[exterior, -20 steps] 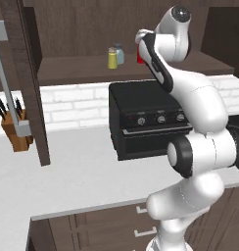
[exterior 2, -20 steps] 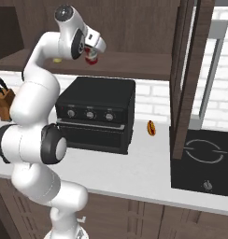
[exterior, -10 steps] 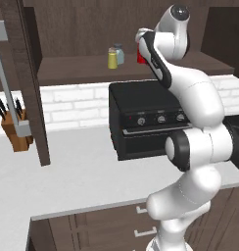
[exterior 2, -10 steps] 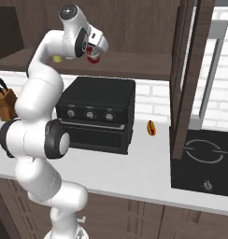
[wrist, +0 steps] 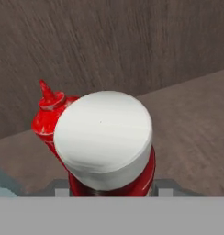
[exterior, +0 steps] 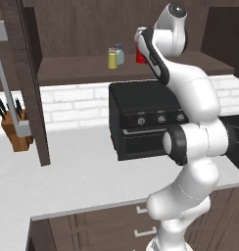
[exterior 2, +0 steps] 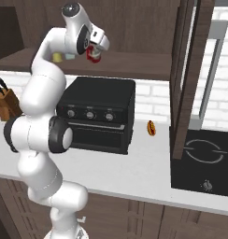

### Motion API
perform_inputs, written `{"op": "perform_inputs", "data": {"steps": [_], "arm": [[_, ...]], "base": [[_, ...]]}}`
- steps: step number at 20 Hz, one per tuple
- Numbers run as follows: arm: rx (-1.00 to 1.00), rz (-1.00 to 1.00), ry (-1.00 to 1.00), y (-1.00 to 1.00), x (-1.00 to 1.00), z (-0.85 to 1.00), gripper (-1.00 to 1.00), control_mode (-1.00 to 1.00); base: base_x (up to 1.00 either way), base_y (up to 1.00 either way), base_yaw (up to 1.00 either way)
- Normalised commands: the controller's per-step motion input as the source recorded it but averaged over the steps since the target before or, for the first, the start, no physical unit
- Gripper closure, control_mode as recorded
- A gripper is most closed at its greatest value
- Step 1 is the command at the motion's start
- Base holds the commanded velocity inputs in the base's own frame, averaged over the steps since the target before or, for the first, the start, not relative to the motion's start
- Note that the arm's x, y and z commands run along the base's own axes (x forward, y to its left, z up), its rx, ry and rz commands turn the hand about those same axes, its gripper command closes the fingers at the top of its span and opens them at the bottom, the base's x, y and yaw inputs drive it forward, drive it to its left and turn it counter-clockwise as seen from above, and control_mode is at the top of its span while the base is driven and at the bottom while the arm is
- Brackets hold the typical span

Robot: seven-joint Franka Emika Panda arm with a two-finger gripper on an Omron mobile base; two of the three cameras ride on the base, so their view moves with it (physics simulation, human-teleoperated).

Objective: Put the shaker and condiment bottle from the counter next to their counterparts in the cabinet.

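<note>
- The arm reaches high, into the upper middle of the left base view, with the gripper (exterior: 139, 49) up at the cabinet (exterior: 77, 22) shelf.
- In the hand view the condiment bottle (wrist: 107, 142) sits dead centre, its white cap facing the camera and its red body below; the grey finger pads (wrist: 163, 187) show low on either side of it, so the gripper is pinching the bottle.
- In the right base view the same bottle (exterior 2: 93, 54) shows as a red patch at the hand in the upper left, over the brown shelf board; whether its base touches the board I cannot tell.
- Just behind it, to the left in the hand view, stands the tall red squeeze bottle (wrist: 49, 114), pointed nozzle up, against the dark wood back; the two overlap in that view.
- Further left along the shelf in the left base view, the yellow shaker (exterior: 112, 60) stands upright just beside the blue-grey shaker (exterior: 119, 54), the yellow one nearer the shelf's front edge.
- Below the shelf, the black countertop oven (exterior: 141, 117) sits on the pale counter (exterior: 77, 171), right of centre.
- A knife block (exterior: 14, 128) stands at the left edge of the left base view.
- In the right base view, a small hot dog (exterior 2: 151, 128) lies on the counter right of the oven, near the black cooktop (exterior 2: 202, 161).
</note>
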Motion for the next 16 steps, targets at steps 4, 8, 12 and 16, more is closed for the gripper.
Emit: {"op": "perform_inputs", "data": {"steps": [4,8,12,16], "arm": [[0.00,0.00,0.04,-0.05,0.29,-0.29,1.00,-1.00],[0.00,0.00,0.01,-0.11,0.16,-0.39,-1.00,-1.00],[0.00,0.00,0.00,-0.17,0.09,-0.38,-1.00,-1.00],[0.00,0.00,0.00,-0.21,0.00,-0.33,-1.00,-1.00]], "base": [[0.00,0.00,0.00],[0.00,0.00,0.00],[0.00,0.00,0.00],[0.00,0.00,0.00]]}}
